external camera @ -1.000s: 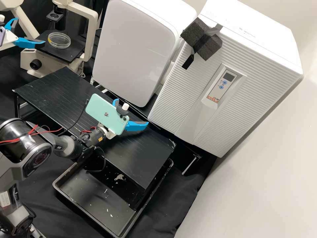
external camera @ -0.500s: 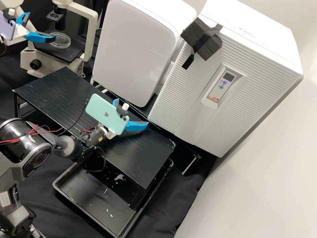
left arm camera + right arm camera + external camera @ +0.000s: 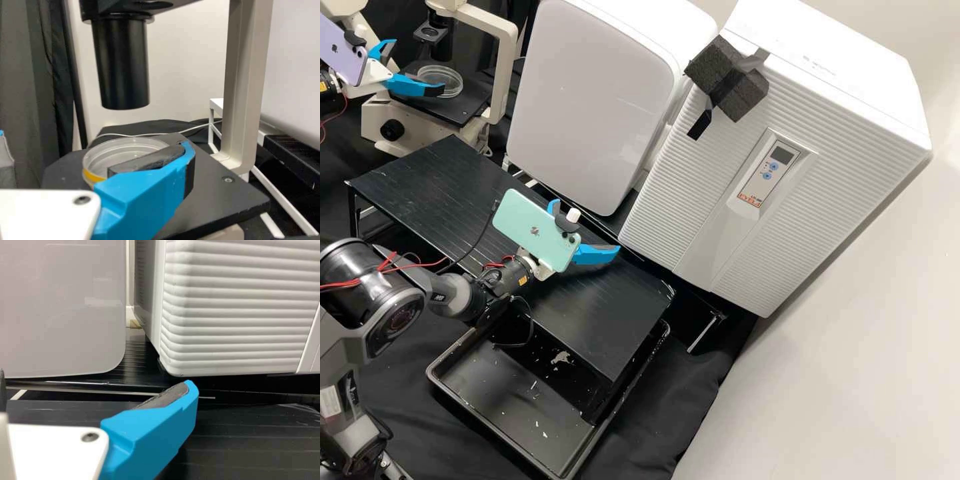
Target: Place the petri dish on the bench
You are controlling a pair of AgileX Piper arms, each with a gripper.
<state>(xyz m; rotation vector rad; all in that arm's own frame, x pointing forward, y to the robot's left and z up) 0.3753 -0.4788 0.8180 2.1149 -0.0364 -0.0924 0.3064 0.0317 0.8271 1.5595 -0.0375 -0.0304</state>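
My left gripper (image 3: 419,65) stands open at the petri dish (image 3: 453,79), which lies flat on the black microscope stage (image 3: 463,112) in the high view. One blue finger covers part of the dish's near side there. In the left wrist view the open left gripper (image 3: 94,142) has one finger overlapping the dish (image 3: 125,146), a clear one with a yellow band; whether they touch I cannot tell. Above the black slatted bench (image 3: 420,180), my right gripper (image 3: 588,225) is open with nothing held. The right wrist view also shows this right gripper (image 3: 95,387) open.
The microscope's black tube (image 3: 122,65) hangs over the stage, with its pale upright arm (image 3: 245,80) alongside. Two white cabinets (image 3: 593,100) (image 3: 733,173) stand behind the bench. A black tray (image 3: 500,400) lies partly under the bench's near end.
My left gripper has come in from the high view's left edge, moving right until one finger overlaps the dish. The right arm and the dish have kept still.
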